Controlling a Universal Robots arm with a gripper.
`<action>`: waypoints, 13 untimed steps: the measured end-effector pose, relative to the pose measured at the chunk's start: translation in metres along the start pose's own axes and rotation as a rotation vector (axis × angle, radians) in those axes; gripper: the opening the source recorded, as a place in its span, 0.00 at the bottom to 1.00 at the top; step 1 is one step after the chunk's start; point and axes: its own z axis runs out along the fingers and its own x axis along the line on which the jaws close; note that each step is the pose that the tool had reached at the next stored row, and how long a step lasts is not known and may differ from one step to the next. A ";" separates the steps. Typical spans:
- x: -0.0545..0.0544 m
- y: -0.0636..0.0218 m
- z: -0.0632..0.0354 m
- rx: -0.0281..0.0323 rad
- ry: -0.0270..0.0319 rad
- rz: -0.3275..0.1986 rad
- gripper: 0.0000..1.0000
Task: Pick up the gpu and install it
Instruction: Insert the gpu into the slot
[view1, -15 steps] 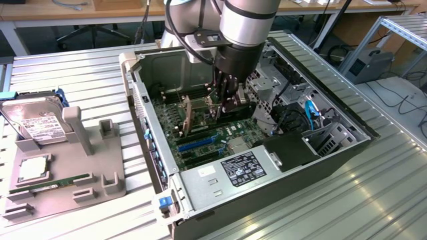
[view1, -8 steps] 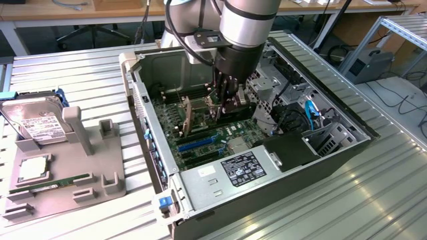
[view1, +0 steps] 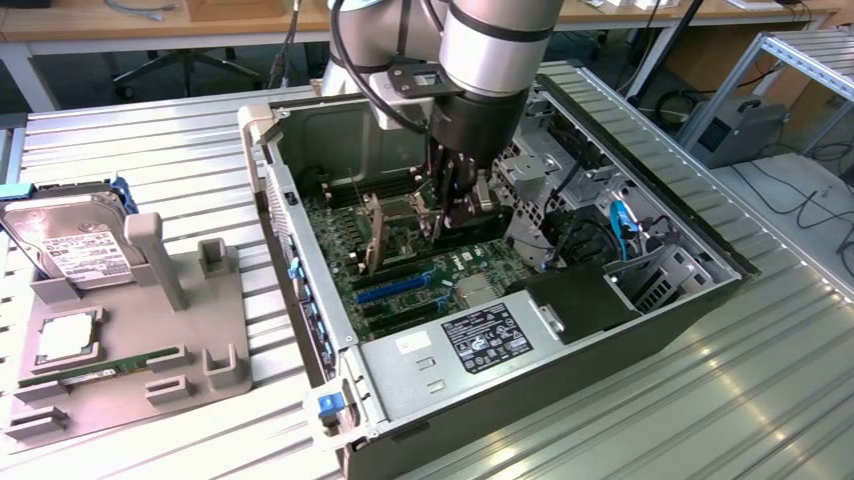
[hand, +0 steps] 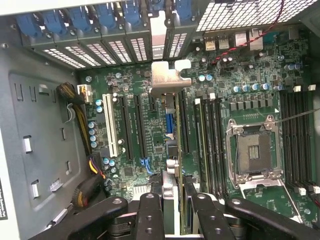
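Gpu, thin dark card seen edge-on with a silvery end bracket, standing upright over the motherboard slots inside the open computer case, tool clamped partway closed on the card's upper edge, hard drive on the tabletop fixture.

Ribbed metal table, pale and slatted. Directly on it, toward the exterior view's right, an open computer case lying on its side. Toward the exterior view's left, a grey holder tray, carrying a silver hard drive and a narrow green memory stick. Tray and case just beside each other.
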 end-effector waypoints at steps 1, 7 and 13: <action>0.000 0.0001 0.0000 0.0000 0.0000 0.000 0.27; 0.001 0.0007 0.0002 0.0000 0.0001 0.000 0.27; 0.002 0.0012 0.0004 0.0000 0.0000 0.000 0.27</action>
